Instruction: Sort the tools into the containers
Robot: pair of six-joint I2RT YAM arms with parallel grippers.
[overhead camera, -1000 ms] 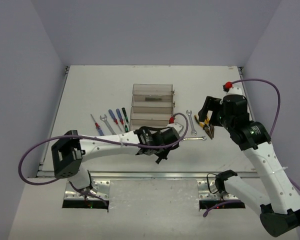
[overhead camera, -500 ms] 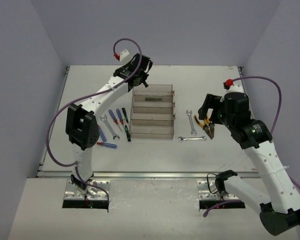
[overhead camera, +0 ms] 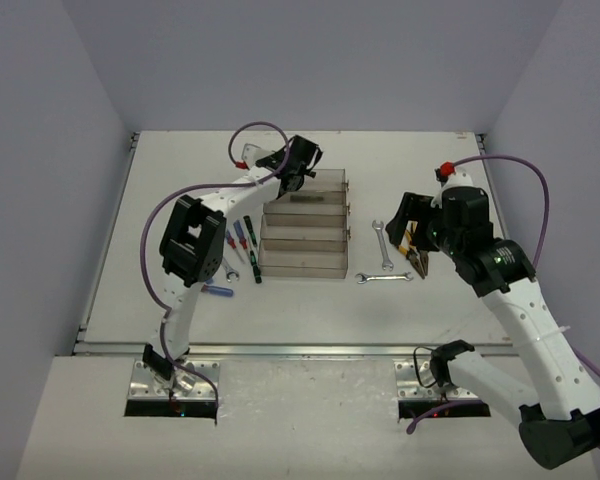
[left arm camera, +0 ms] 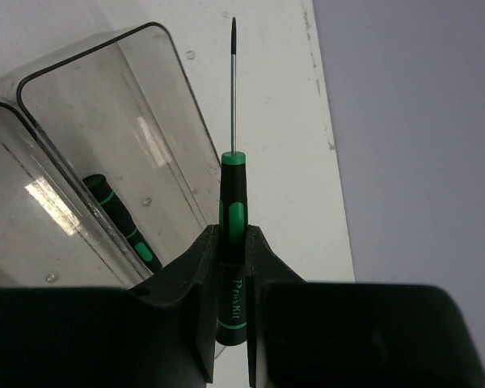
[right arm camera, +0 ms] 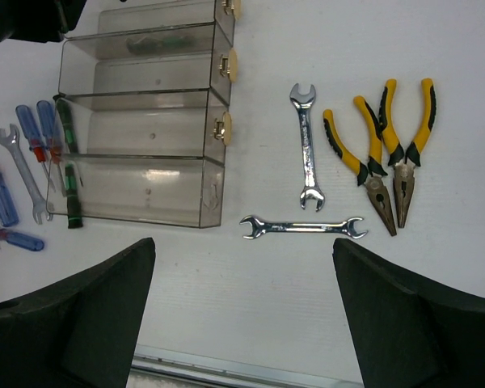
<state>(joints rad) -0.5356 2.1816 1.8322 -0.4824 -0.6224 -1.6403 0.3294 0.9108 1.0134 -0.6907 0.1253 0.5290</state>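
The left gripper (left arm camera: 233, 242) is pinched tight on the handle of a black screwdriver with green marks (left arm camera: 233, 190). It grips near the butt, so the shaft juts straight out ahead of the fingers. That leaves the tip free to lead the tool in. The tool hangs over the far outer edge of the row of trays (right arm camera: 137, 190), above the rim of the far tray (left arm camera: 89, 50), not yet inside it. My guess is that it is being lined up lengthwise with a tray so it can drop in flat. A matching black-and-green screwdriver (left arm camera: 120, 220) already lies inside the row, apparently in the second tray from the far end. This one probably belongs beside it.

The right gripper (right arm camera: 242, 271) stands wide open and holds nothing. It hovers just off the right side of the trays, above two silver wrenches (right arm camera: 305, 145) and two yellow-handled pliers (right arm camera: 388, 153). It looks ready to take one of them next.

Off the left side of the trays lie blue-and-red screwdrivers (right arm camera: 34, 133), another wrench (right arm camera: 23, 171) and more black-and-green screwdrivers (right arm camera: 69, 174). Most of the sorting remains.
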